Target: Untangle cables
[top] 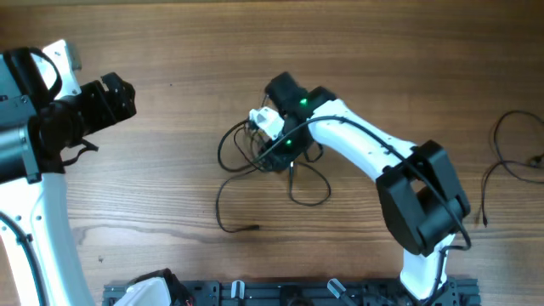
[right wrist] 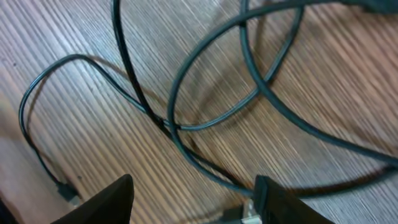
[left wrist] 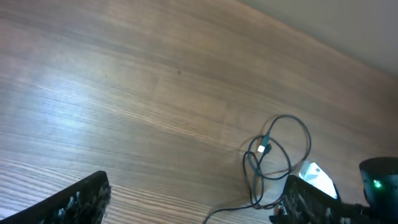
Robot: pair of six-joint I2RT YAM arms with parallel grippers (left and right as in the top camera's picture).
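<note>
appearing overhead only — separate cable [top: 484,204] (far right)

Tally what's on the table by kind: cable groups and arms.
Tangled cable bundle, centre: 1 (cords inside cannot be counted)
Separate cable, right edge: 1
Robot arms: 2, the left arm and the right arm
Total: 4

a robotics lab or test bench, it seems: a bare wood-grain surface [top: 170,34], two white-and-black robot arms [top: 365,149] rising from a black slotted rail [top: 255,293] along its near edge, and thin black cables [top: 297,191] lying loose in the middle.
</note>
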